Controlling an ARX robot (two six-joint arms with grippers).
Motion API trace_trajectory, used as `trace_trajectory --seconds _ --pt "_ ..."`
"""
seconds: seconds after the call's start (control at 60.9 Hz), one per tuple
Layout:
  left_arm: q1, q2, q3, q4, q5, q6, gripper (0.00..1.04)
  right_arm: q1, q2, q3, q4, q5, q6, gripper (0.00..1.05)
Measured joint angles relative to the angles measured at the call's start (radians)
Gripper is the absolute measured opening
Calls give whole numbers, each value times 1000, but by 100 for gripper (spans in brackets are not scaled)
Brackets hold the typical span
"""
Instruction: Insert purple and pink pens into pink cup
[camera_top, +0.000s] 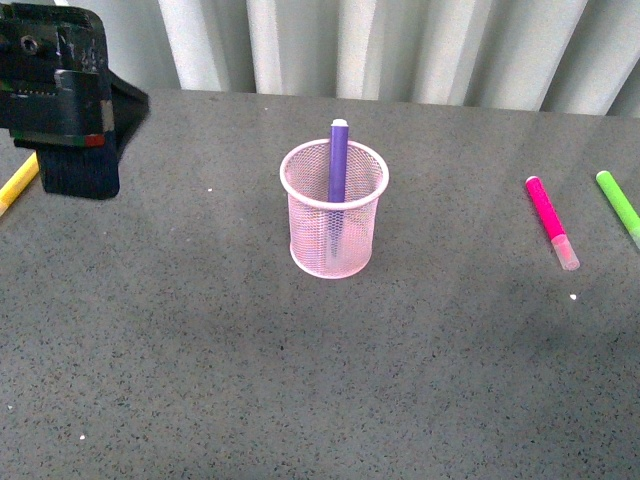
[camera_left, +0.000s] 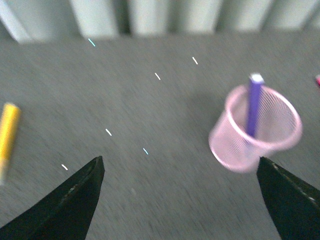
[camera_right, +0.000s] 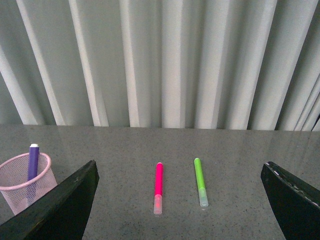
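Note:
The pink cup (camera_top: 318, 245) stands upright mid-table, and the purple pen (camera_top: 338, 165) stands inside it, its end poking above the rim. To the right, the pink pen (camera_top: 551, 220) lies flat on the table. My left gripper (camera_left: 180, 158) is open and empty above the table, to the left of the cup (camera_left: 235, 145) and the purple pen (camera_left: 254, 107). My right gripper (camera_right: 180, 163) is also open and empty. It faces the pink pen (camera_right: 158, 185), with the cup (camera_right: 20, 192) off to one side.
A lime-green marker (camera_top: 618, 205) lies just right of the pink pen, also seen as the green marker (camera_right: 199, 180). A yellow marker (camera_top: 18, 182) lies at the far left beside my left arm (camera_top: 60, 110). A pleated grey curtain closes off the table's back edge.

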Motion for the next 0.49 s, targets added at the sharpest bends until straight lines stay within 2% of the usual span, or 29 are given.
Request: trace_trajectory --seconds 0.049,0.131,0.164,0.378,0.493 --pt "3 24 -80 225 -93 20 81 0 0 0 0 -1 0 98" --pt "37 4 -185 457 -113 29 67 0 0 0 0 5 0 98" --pt "53 -24 -203 496 -108 30 62 0 0 0 0 5 0 98" --pt "138 -154 -314 532 -29 37 24 0 0 0 0 0 0 98" --pt "175 -231 -360 476 12 40 3 0 0 0 0 2 0 98"
